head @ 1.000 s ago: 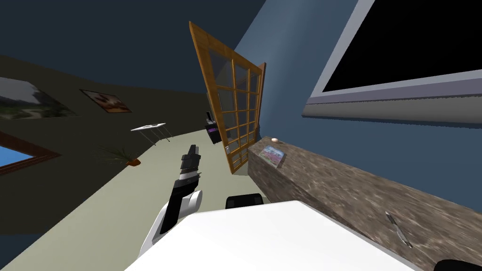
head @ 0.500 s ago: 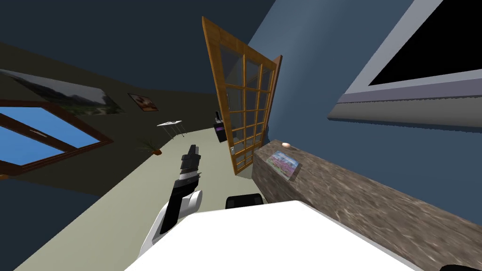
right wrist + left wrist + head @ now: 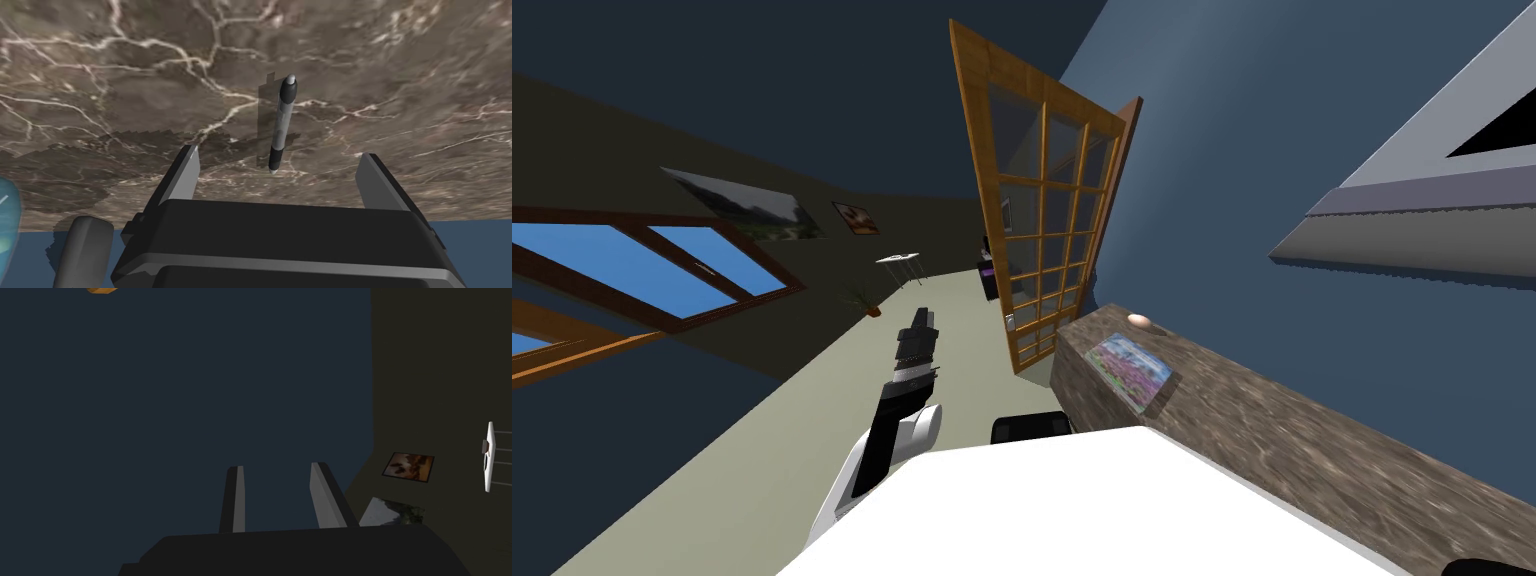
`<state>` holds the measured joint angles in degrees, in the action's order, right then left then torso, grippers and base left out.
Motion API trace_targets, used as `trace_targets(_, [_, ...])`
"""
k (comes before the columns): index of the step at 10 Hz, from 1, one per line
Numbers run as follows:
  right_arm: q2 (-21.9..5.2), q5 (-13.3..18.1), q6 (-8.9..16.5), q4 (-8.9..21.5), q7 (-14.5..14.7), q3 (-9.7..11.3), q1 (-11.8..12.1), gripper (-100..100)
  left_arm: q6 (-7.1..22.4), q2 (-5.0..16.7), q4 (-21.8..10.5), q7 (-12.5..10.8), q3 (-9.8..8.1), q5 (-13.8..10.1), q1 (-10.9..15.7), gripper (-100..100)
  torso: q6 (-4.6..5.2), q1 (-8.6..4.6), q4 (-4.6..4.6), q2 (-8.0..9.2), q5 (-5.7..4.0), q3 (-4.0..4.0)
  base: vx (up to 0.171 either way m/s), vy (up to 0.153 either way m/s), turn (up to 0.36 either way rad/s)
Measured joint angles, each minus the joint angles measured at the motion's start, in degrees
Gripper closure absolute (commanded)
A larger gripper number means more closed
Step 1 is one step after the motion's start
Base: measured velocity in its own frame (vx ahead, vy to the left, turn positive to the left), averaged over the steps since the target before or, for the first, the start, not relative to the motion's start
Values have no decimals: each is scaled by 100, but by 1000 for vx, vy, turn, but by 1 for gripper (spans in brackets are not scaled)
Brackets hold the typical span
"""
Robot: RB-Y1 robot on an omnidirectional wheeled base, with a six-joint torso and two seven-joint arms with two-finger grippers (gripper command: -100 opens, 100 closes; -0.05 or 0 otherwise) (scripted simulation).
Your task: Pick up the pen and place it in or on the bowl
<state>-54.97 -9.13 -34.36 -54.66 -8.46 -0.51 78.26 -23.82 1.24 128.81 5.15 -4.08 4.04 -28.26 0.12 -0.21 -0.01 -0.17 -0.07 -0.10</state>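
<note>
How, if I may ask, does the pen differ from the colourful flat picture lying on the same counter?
The pen is a slim grey-and-black stick; the picture is a broad flat rectangle in pinks, blues and greens. The pen lies just ahead of the open right tool, about centred on its gap; the picture lies near the end of the counter by the door. Both lie flat on the brown marbled counter.
</note>
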Motion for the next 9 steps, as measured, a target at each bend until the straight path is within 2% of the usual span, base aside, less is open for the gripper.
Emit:
trace_targets(1, [-1, 0, -1, 1, 1, -1, -1, -100, 0, -1, 0, 0, 1, 0, 1, 0, 1, 23, 5, 19, 6, 11, 10, -36, 31])
trace_targets(3, [111, 62, 78, 69, 44, 49, -173, -100, 0, 0, 0, 0, 1, 0, 1, 0, 1, 18, 8, 29, 5, 18, 2, -48, 37])
trace_targets(4, [170, 111, 77, 225, 51, 117, -345, -100, 0, 0, 0, 0, 1, 0, 1, 0, 1, 16, 9, 33, 4, 21, -2, -22, 9])
trace_targets(5, [176, 117, 74, 245, 52, 126, -364, 100, 0, -1, 0, 0, 1, 0, 1, 0, 2, 25, 9, 34, 7, 21, 0, 0, 0])
trace_targets(9, [174, 116, 80, 248, 52, 124, -358, 100, 0, -1, 0, 0, 1, 0, 1, 0, 0, 35, 11, 34, 7, 22, 0, 0, 0])
